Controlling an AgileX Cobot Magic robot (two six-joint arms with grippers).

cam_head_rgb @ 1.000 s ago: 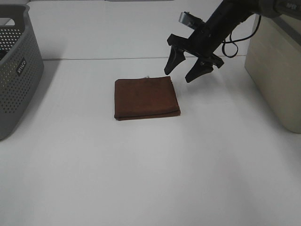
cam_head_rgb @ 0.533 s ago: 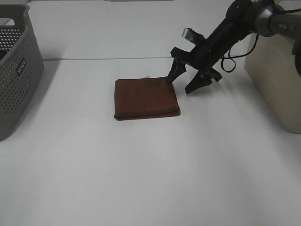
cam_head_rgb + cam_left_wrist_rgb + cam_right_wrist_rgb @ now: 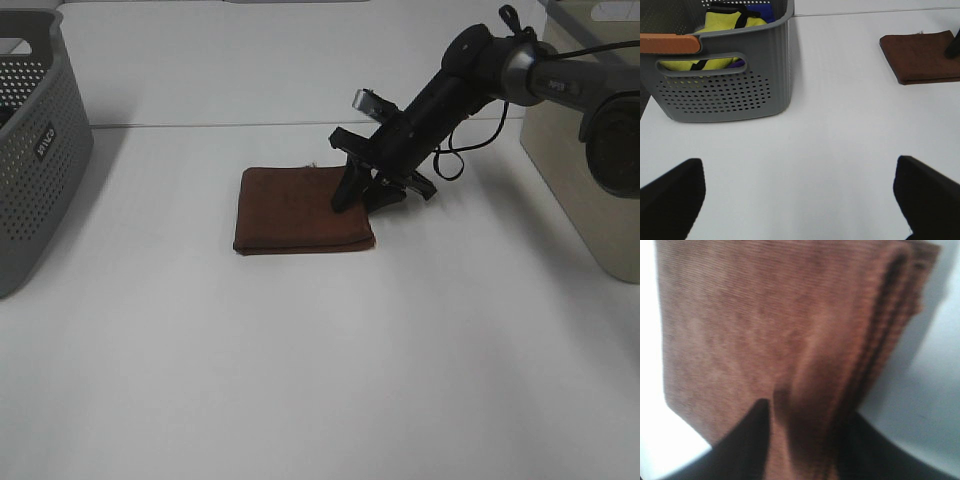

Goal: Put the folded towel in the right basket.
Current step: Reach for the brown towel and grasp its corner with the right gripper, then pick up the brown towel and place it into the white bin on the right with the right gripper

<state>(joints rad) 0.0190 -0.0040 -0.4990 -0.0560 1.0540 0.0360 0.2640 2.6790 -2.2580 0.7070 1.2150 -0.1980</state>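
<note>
right arm at the grasp point, seen from the room. the folded brown terry towel (image 3: 295, 210) lies flat on the white table (image 3: 300, 380), well to the left of the smooth cream plastic basket (image 3: 590, 170) that stands at the table's right edge and that i take to be the target. the towel is close to square, slightly longer along the line running toward the cream basket, and its stacked folded edge faces that basket.

the black right gripper (image 3: 358, 200) reaches down and away from the cream basket onto the towel's basket-side edge. its jaws are spread: one finger rests on the towel's top face, the other sits just off the edge, touching or nearly touching the table. in the right wrist view the layered edge (image 3: 880, 330) runs up between the two dark fingers, so the cloth lies inside the gap but is not yet pinched.

the black left gripper (image 3: 800, 200), also with jaws wide apart, hovers over bare table far on the opposite side of the towel from the cream basket, near the perforated grey plastic basket (image 3: 40, 150) holding yellow and blue cloth. the right arm is plainly the nearer one.

judgement: the coming move appears to be a closure across the folded edge, then a lift and carry to the cream basket; a shallow bite may catch only the upper layers and let the towel unfold.
</note>
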